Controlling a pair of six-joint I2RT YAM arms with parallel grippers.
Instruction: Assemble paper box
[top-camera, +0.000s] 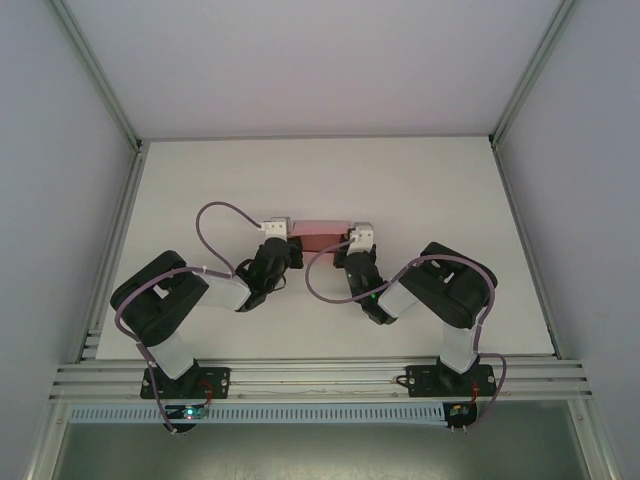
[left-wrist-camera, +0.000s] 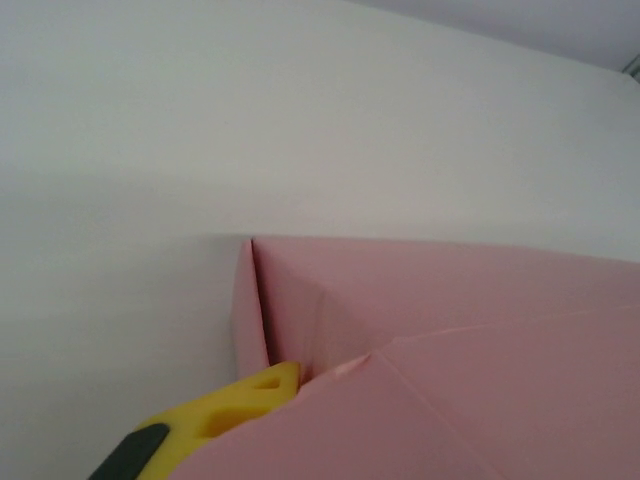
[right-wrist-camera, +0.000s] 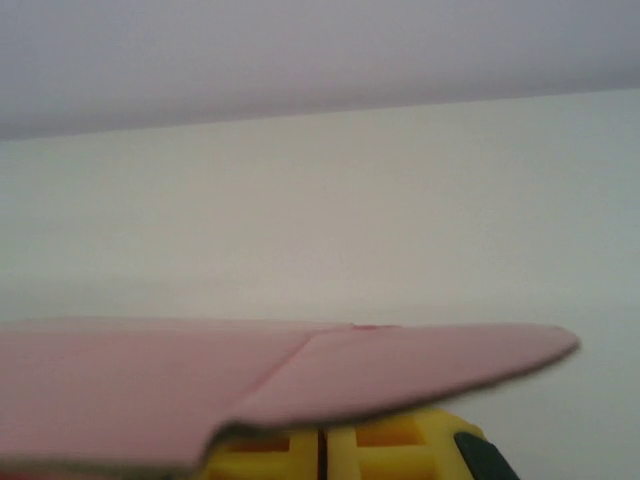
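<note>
1. Seen from above, the paper box (top-camera: 322, 231) – a small pink rectangle with upright walls – lies on the white table (top-camera: 200, 180), a little beyond mid-table, with its long side running left to right.
2. The left gripper (top-camera: 292, 245) meets the box's left end and the right gripper (top-camera: 349, 246) meets its right end, so the box sits directly between them. Both arms bend inward from their bases at the near edge, with purple cables (top-camera: 215, 212) looping over them.
3. From the left wrist, pink card spreads across the lower right, its creases running together at one corner. A narrow end panel stands upright along the card's left edge.
4. One yellow finger (left-wrist-camera: 250, 395) of the left gripper touches the card at that corner, partly tucked under a pink panel. Its partner is hidden; the jaws stand slightly parted, but it cannot be told whether they grip the card.
5. From the right wrist, a pink flap stretches across the lower frame, its rounded tip pointing right, above the yellow fingers (right-wrist-camera: 385, 440). The two pads are pressed together with only a thin dark seam between them – clenched. Whether any card is nipped in that seam cannot be made out.
6. An aluminium rail (top-camera: 320, 375) carries the arm bases along the table's near edge, and pale walls (top-camera: 60, 150) enclose the table.
</note>
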